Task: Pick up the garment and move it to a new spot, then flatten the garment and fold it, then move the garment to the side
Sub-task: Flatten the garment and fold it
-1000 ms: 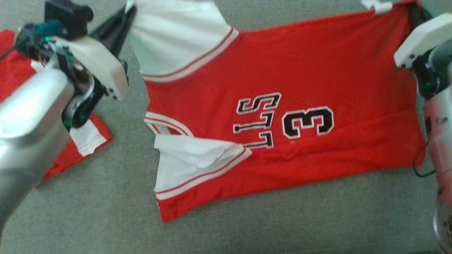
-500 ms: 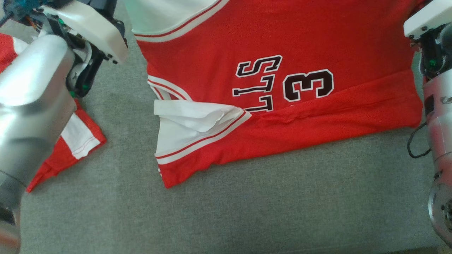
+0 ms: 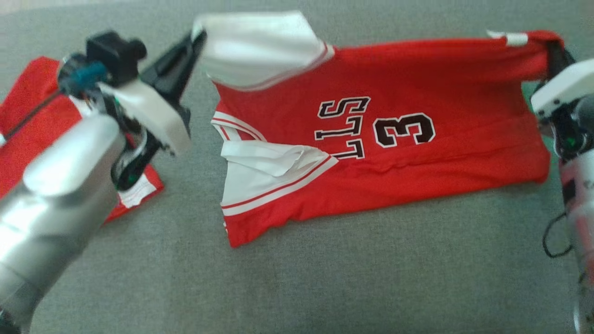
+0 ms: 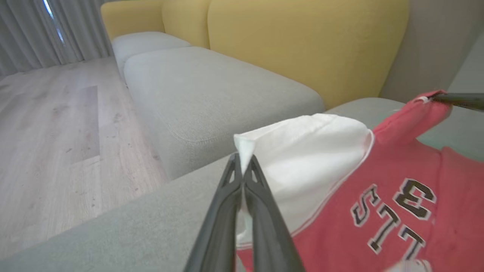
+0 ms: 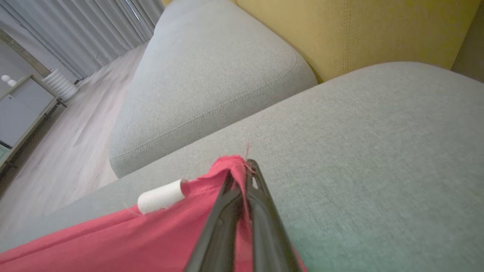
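1. My left gripper (image 4: 242, 160) is pinching tight on a white sleeve corner of the garment (image 3: 417, 171), at the upper left of the head view. A peak of white cloth is poking out between the tips.
2. My right gripper (image 5: 244, 166) is clamping a bunched red corner of the garment at the upper right of the head view. The jaws are pressing together on the fold, just beside a small white tag (image 5: 160, 196).
3. The garment is a red jersey with white sleeves trimmed in red-and-white stripes. Its top edge is stretching between my two grippers, while the rest is draping onto the grey sofa cushion (image 3: 325, 278) across the centre of the frame.
4. Black letters outlined in white and a number 3 are sitting sideways near the middle of the frame.
5. The lower sleeve is lying crumpled left of centre, white fabric folding over itself. A long crease is running across the red panel below the number.
6. A second red-and-white cloth (image 3: 28, 120) is lying at the left edge, partly behind my left arm (image 3: 60, 185), apart from the jersey.
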Controlling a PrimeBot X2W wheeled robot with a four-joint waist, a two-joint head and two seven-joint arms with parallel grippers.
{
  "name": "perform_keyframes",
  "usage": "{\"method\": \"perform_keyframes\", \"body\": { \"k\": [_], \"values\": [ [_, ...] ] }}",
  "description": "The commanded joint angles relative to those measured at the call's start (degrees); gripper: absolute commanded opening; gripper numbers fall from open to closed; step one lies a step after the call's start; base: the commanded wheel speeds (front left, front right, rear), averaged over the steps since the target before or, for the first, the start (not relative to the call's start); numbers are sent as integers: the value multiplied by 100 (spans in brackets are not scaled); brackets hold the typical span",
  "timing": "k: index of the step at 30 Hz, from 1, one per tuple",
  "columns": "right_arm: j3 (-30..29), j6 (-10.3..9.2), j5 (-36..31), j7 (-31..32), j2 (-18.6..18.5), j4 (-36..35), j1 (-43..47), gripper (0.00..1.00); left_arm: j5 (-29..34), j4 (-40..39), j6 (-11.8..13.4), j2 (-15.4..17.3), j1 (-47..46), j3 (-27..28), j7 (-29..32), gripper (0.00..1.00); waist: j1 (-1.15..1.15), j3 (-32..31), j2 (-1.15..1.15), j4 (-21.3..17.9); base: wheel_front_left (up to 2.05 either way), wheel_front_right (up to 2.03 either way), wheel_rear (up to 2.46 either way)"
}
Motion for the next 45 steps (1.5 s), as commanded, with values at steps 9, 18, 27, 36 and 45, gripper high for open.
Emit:
{"method": "perform_keyframes", "body": {
  "k": [9, 18, 27, 36, 45],
  "values": [
    [293, -4, 381, 788, -491, -633, 751, 0, -258, -1495, 255, 909, 679, -170, 771, 0, 1, -530, 0, 125, 0, 0, 0],
    [272, -4, 381, 1545, -750, -975, 1448, 0, -259, -2497, 666, 1284, 1291, -506, 1159, 0, 1, -680, 0, 137, 0, 0, 0],
    [214, -4, 187, 2324, -789, -1471, 1980, 0, -69, -2479, 807, 1242, 1671, -833, 1207, 0, 1, -732, 0, 80, 0, 0, 0],
    [88, -4, -45, 2811, -737, -1816, 2305, 0, 105, -1856, 782, 881, 1787, -923, 907, 0, 1, -733, 0, 83, 0, 0, 0],
    [-90, -4, -223, 2873, -541, -2164, 2520, 100, 98, -1248, 760, 465, 1892, -893, 492, 100, 1, -716, 0, 18, 0, 0, 0]
  ]
}}
